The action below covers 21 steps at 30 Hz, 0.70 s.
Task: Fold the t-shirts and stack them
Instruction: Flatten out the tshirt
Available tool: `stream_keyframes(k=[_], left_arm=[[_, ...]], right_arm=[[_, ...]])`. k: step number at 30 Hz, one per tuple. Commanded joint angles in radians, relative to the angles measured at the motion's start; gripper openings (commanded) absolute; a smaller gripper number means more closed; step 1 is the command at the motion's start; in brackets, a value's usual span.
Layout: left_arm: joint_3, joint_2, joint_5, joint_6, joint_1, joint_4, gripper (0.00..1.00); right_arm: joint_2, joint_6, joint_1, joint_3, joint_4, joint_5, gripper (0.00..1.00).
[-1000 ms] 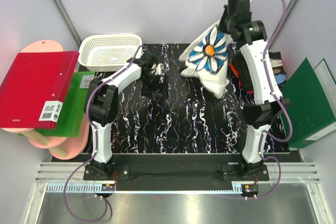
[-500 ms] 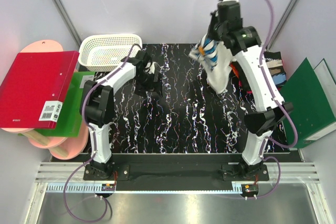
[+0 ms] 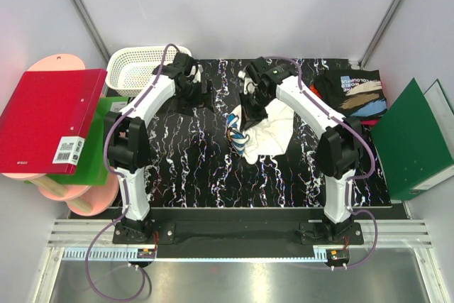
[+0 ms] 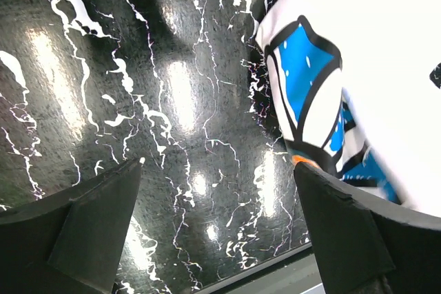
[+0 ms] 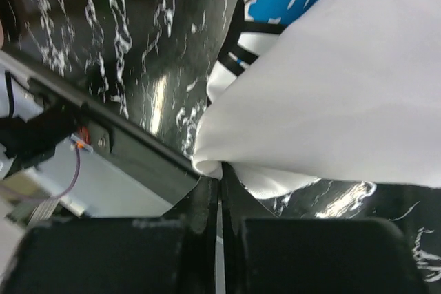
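A white t-shirt with a blue flower print (image 3: 264, 133) lies crumpled on the black marbled table at mid-back. My right gripper (image 3: 250, 104) is shut on a fold of its edge, well above the table; in the right wrist view the closed fingertips (image 5: 220, 178) pinch the white cloth (image 5: 331, 94). My left gripper (image 3: 198, 92) is open and empty over bare table just left of the shirt; its fingers (image 4: 89, 228) stand wide apart, with the shirt (image 4: 351, 67) at the upper right. A folded black t-shirt with tan-blue-white print (image 3: 352, 90) lies at the back right.
A white lattice basket (image 3: 147, 69) stands at the back left. A red binder (image 3: 50, 118) and a green binder (image 3: 106, 143) lie on pink boards off the left edge. A dark green binder (image 3: 411, 140) leans at the right.
My right arm has swung down and to the left from high at the back, bringing the white shirt from hanging in the air to the table. My left gripper has shifted slightly toward the back.
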Motion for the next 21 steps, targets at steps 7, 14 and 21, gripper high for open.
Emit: stream_keyframes(k=[7, 14, 21], left_arm=[[0.017, -0.051, -0.023, -0.017, -0.005, 0.017, 0.99], [-0.035, -0.107, 0.043, -0.013, -0.005, 0.107, 0.99], [-0.062, -0.157, 0.083, -0.032, -0.004, 0.176, 0.99]], right_arm=[[0.03, -0.095, 0.004, -0.048, -0.166, -0.118, 0.5], [-0.096, -0.077, 0.003, 0.117, -0.089, 0.235, 0.92], [-0.237, -0.084, 0.003, 0.124, 0.053, 0.471, 1.0]])
